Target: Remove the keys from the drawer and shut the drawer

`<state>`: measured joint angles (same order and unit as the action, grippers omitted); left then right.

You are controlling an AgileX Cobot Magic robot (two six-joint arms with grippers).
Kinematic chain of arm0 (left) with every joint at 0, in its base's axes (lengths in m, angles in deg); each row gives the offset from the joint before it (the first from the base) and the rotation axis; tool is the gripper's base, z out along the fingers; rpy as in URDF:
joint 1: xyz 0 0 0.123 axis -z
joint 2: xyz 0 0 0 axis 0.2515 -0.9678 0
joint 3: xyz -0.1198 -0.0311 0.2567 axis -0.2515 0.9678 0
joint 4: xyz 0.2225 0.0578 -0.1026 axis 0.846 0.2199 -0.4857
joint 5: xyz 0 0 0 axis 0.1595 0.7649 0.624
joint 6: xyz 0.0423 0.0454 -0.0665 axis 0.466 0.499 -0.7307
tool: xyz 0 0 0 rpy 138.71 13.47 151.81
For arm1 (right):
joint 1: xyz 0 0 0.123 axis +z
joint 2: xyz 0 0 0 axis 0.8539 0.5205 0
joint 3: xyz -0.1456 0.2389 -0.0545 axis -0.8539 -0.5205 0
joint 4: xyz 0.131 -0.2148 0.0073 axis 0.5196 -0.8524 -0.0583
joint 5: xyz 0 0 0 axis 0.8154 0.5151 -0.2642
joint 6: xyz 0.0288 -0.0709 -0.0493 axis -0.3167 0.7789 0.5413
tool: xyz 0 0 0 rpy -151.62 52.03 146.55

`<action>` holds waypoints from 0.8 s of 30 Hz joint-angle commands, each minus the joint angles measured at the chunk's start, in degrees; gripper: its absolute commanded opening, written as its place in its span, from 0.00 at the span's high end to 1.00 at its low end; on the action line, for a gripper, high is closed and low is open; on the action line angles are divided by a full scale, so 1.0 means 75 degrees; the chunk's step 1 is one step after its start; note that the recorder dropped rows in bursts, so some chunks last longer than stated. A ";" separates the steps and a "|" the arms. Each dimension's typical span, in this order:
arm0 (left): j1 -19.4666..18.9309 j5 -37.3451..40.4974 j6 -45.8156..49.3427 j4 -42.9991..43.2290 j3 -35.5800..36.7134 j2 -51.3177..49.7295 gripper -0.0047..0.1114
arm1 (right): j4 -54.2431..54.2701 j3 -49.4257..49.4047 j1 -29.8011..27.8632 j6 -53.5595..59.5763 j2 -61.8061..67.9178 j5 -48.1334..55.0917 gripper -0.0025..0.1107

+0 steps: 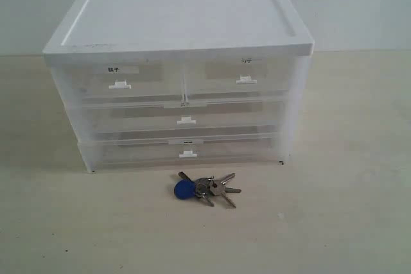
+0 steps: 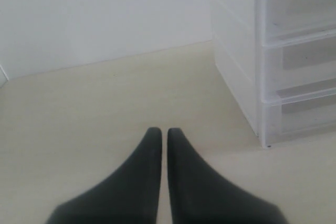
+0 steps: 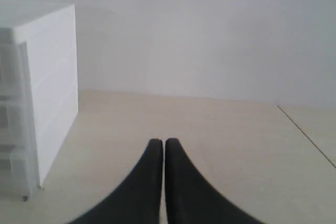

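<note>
The keys (image 1: 207,187), a silver bunch with a round blue head (image 1: 184,189), lie on the table just in front of the white drawer cabinet (image 1: 180,14). The drawer (image 1: 221,81), top right half-width with a faint label and white pull tab (image 1: 246,80), sits flush with the cabinet front, pushed in. Neither gripper shows in the exterior view. My left gripper (image 2: 164,131) is shut and empty over bare table, with the cabinet's side (image 2: 236,61) off to one side. My right gripper (image 3: 164,141) is likewise shut and empty, beside the cabinet's other side (image 3: 52,77).
The top left half-width drawer (image 1: 119,81) carries a bold dark label. Two full-width drawers (image 1: 186,119) below are pushed in. A pale wall stands behind the cabinet. A table seam (image 3: 307,136) runs near the right arm's side.
</note>
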<state>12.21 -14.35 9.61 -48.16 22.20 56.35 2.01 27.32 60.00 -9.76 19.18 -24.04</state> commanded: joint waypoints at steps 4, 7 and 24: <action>0.0036 -0.0023 -0.0096 0.0006 0.0028 0.0016 0.92 | 0.0348 -0.0024 -0.0027 0.0573 -0.0051 0.1376 0.98; 0.0036 -0.0023 -0.0096 0.0006 0.0028 0.0016 0.92 | 0.0362 -0.0024 -0.0027 0.0418 -0.0051 0.1500 0.98; 0.0036 -0.0023 -0.0096 0.0006 0.0028 0.0016 0.92 | 0.0362 -0.0024 -0.0027 -0.0382 -0.0051 0.1662 0.98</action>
<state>12.21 -14.35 9.61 -48.16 22.20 56.35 4.88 27.09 60.00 -12.49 19.18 -11.53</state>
